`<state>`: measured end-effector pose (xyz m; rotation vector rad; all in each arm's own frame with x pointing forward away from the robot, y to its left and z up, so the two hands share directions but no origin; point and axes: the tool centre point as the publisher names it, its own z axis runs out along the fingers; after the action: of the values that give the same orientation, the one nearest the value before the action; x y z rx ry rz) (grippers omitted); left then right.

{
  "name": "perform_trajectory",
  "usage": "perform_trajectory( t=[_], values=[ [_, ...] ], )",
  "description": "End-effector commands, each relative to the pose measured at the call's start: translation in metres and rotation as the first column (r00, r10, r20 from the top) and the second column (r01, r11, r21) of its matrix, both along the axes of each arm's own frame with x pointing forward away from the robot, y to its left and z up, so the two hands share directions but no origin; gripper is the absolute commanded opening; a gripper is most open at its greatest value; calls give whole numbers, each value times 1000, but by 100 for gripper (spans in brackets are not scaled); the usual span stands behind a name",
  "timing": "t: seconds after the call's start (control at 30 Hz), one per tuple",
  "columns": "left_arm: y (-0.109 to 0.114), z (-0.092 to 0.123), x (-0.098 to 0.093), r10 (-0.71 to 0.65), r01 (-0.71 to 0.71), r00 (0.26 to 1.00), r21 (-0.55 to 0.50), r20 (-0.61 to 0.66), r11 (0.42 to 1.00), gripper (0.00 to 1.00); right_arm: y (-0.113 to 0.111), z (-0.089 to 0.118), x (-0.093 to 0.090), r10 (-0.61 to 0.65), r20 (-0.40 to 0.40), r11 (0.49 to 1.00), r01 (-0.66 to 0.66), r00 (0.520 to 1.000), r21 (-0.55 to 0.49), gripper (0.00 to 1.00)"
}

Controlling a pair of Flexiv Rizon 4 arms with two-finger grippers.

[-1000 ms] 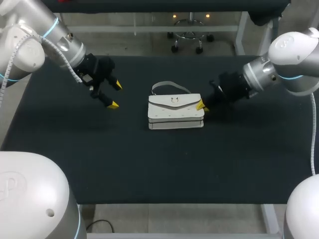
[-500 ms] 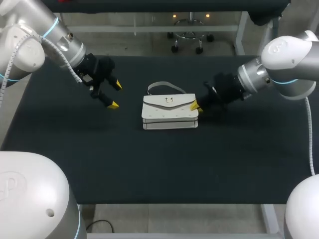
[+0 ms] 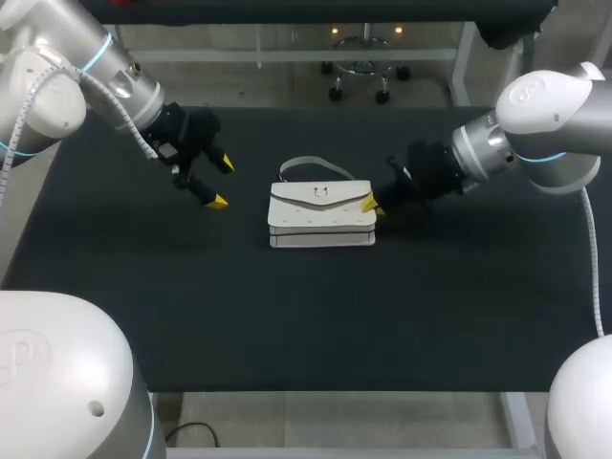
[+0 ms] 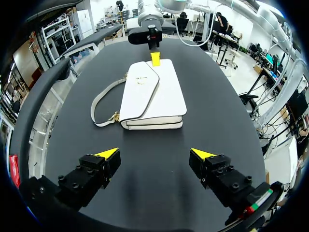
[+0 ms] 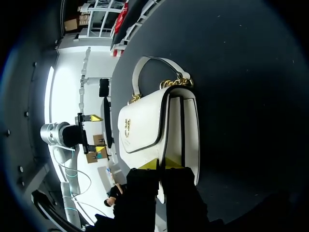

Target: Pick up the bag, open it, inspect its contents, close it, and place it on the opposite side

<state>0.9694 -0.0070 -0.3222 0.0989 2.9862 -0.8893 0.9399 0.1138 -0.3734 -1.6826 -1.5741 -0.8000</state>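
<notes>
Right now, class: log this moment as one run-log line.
bag: lying flat, flap side up | left claw: open, clear of bag | right claw: shut, against bag's end | step: bag not lifted

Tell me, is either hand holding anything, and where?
Left hand: nothing, open. Right hand touches the white handbag at its near end; a true grip cannot be told.

Dark matte desk [image 3: 287, 316], plain from edge to edge. Soft, even light lies across its surface.

Left gripper [image 3: 222, 182] spread wide — right gripper [image 3: 370, 203] closed
</notes>
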Motion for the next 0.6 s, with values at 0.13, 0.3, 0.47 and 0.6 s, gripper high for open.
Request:
perform_trajectory(
  t=[0.13, 0.3, 0.47, 0.6],
  values=[
    [0, -1, 0, 1, -1, 1000, -3, 3, 1000, 100, 1, 1, -4, -16, 6, 1000, 16, 1000, 12, 0],
    [0, -1, 0, 1, -1, 1000, -3, 3, 1000, 100, 2, 0, -5, -27, 7, 999, 27, 1000, 24, 0],
    [0, -1, 0, 1, -1, 1000, -3, 3, 1000, 100, 3, -1, -6, -31, 6, 999, 31, 999, 23, 0],
    [0, -1, 0, 1, -1, 1000, -3, 3, 1000, 100, 2, 0, -5, -30, 5, 999, 30, 1000, 19, 39]
  ],
)
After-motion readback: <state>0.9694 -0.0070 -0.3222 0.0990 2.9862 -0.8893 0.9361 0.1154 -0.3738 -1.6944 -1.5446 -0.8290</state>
